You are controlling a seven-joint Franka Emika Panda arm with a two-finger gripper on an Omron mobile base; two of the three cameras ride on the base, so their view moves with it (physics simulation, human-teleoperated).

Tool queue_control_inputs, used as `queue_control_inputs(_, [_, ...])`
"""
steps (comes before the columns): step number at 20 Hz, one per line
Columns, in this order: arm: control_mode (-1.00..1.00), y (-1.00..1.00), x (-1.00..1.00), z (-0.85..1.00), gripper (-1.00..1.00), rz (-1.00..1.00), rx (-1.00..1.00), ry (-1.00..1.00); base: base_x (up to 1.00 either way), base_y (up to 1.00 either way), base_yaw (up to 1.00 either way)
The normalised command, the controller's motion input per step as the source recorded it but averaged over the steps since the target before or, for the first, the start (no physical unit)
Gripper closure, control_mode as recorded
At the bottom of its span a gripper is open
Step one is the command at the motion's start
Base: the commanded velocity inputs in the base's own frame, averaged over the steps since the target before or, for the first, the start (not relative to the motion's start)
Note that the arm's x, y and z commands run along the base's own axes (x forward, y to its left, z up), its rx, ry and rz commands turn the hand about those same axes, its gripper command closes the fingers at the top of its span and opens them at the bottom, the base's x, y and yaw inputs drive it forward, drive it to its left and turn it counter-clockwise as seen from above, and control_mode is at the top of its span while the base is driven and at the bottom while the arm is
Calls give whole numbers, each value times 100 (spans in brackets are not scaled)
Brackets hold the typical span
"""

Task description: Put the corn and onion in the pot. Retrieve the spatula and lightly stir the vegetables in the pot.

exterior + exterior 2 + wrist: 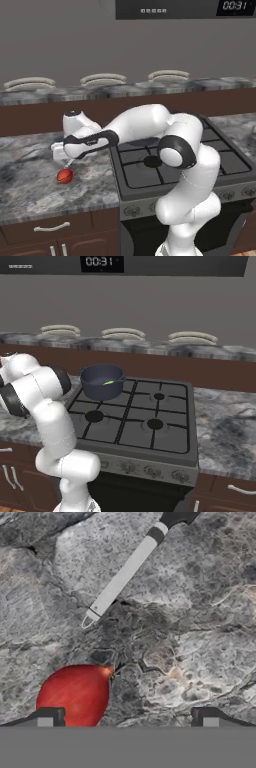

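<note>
Arm stretched left, low over counter; tool point(127, 717) wide open, empty, above onion point(75, 694).

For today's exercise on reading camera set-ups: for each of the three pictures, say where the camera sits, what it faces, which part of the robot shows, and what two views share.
Left base view: behind the arm, to its left, facing the counter and stove; the arm reaches left over the onion.
Right base view: behind, to its right, facing the stove; the arm stands at left, the corn lies in the pot.
Hand view: on the hand, facing down at the counter; open fingers near the onion, spatula beyond.
Shared: both base views show the stove; left base and hand views show the onion.
</note>
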Motion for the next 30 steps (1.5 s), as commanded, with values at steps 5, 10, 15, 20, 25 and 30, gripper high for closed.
queue_control_inputs(5, [-100,36,-1,-20,-100,10,0,8,0,0,0])
queue_control_inputs(10, [-100,32,0,-25,-100,6,0,5,0,0,0])
queue_control_inputs(15, [-100,15,-12,-24,-100,1,0,3,0,0,0])
queue_control_inputs(20, [-100,0,-22,-23,-100,-2,0,7,0,0,0])
queue_control_inputs(25, [-100,-9,-6,-16,-100,-20,0,6,0,0,0])
queue_control_inputs(30, [-100,-5,-6,-18,-100,-21,0,6,0,0,0])
